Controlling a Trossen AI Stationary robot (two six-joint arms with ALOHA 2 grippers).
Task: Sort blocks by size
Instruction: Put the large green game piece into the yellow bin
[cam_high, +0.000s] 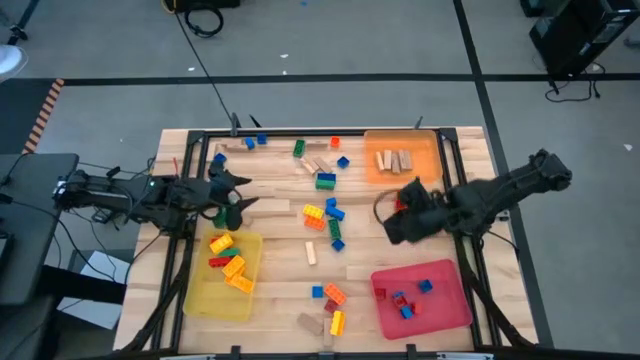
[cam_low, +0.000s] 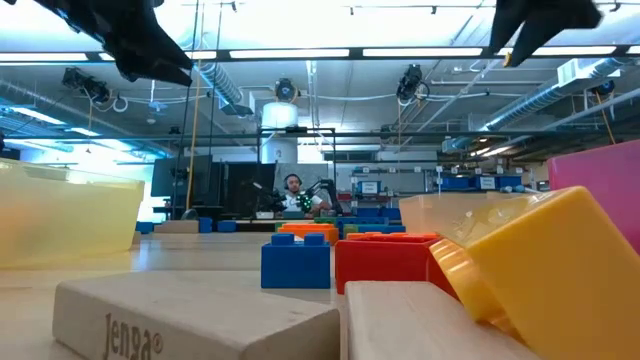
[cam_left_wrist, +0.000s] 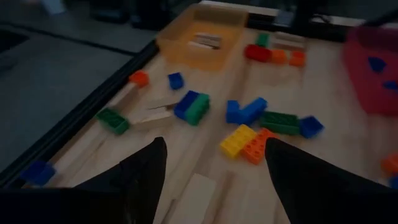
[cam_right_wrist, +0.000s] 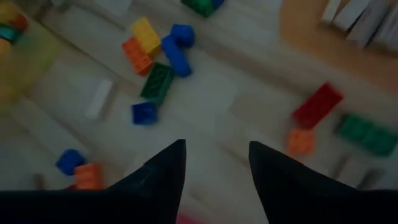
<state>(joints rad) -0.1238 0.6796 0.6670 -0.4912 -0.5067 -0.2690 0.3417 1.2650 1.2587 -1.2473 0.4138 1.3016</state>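
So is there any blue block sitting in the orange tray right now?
No, in the high view the orange tray holds only tan wooden blocks, while small blue blocks lie in the red tray.

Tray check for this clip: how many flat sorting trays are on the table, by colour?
yellow tray: 1
orange tray: 1
red tray: 1
Total: 3
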